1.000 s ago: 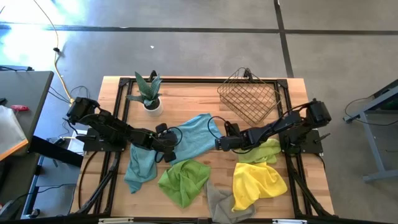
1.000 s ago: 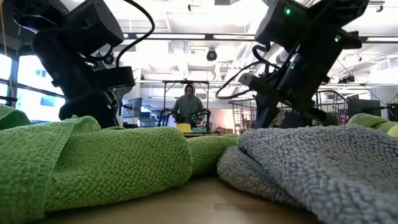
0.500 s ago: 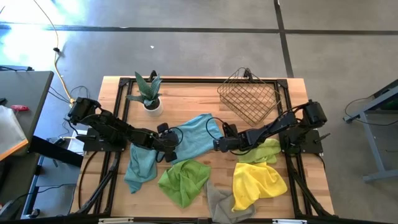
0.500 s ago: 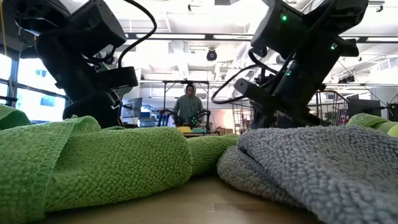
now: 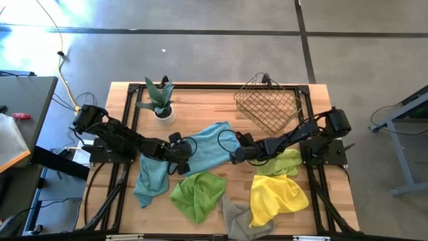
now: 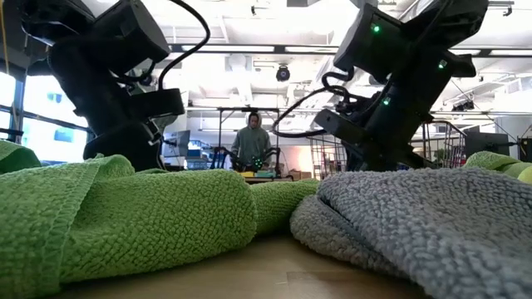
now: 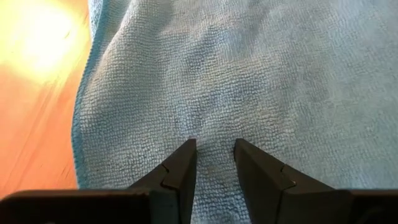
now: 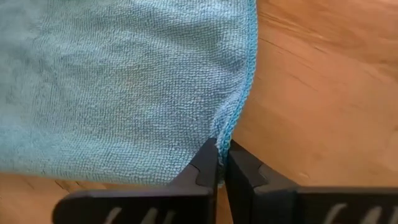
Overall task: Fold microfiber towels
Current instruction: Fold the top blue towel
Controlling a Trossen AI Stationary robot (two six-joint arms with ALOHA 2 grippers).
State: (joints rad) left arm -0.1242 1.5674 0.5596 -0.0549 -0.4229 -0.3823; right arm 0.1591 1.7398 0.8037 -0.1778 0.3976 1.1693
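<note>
**Two grippers on one teal towel**

Both arms reached inward over the wooden table (image 5: pixel 200 100), and both worked on the same spread teal-blue towel (image 5: pixel 208 146) lying between them. The right gripper (image 8: pixel 222 163) had its fingers pressed together on that towel's stitched hem, a thin fold of cloth pinched between the tips, with bare wood just beside it on the outer side. The left gripper (image 7: pixel 213 155) sat at the opposite side of the cloth, tips down on the pile and standing partly apart; whether any fabric was caught between them I could not tell.

Just behind the left gripper, toward its own arm, a second teal towel (image 5: pixel 151 179) lay crumpled. Near it, on the front side of both grippers, sat a lime green towel (image 5: pixel 198 192), and beside that a grey towel (image 5: pixel 235 215) at the table's front edge. A yellow towel (image 5: pixel 275 196) lay under and in front of the right arm, touching another lime green towel (image 5: pixel 286 161) tucked beneath that arm.

Well beyond the grippers stood a potted plant (image 5: pixel 159 100) and a copper wire basket (image 5: pixel 267 104). A person (image 6: pixel 253 141) stood far back in the room.
</note>
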